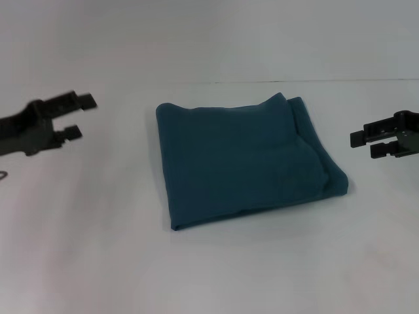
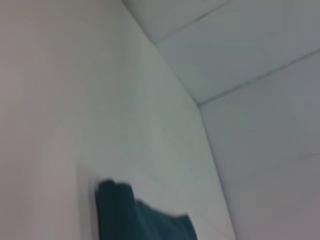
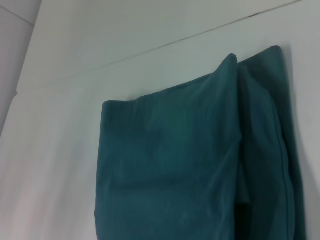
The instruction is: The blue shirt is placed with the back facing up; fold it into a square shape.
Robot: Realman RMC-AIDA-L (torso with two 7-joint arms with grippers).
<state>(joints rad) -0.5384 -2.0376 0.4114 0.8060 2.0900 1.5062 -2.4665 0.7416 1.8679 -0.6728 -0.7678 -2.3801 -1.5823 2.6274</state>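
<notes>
Only the head view is showing both pincers, while the blue shirt (image 1: pixel 245 160) is lying folded square on the table (image 1: pixel 85 248), well apart between the left gripper (image 1: pixel 77 116) and right gripper (image 1: pixel 364 144), both gaping empty.

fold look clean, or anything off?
Mostly tidy. The blue shirt lies folded in a rough square on the table, but the layers on its right side don't line up: an under layer sticks out past the top one, and a far corner peaks up. Left gripper and right gripper are open, clear of it.
</notes>
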